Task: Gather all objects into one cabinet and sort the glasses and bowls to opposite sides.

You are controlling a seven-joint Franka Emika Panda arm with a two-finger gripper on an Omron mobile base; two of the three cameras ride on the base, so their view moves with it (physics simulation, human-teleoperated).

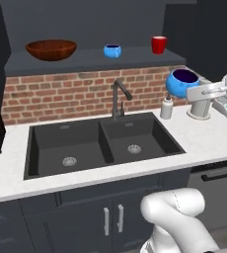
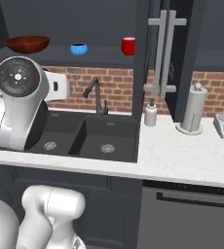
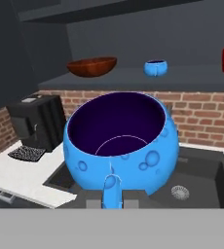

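**Blue mug in transit to the shelf**

The cabinet [image 1: 91,60] spans the upper part of the left base view, its flat dark shelf already carrying the wide, matte wooden bowl [image 1: 51,49] at upper left, a small glossy blue mug [image 1: 112,51] at upper centre and the smooth cylindrical red cup [image 1: 159,44] to its right. At mid-right, the gripper [image 3: 111,198] is clamped on the handle of the second blue mug [image 1: 182,82], round and dimpled with a dark inside. Best lift level and set it beside the other cups, well apart from the wooden bowl.
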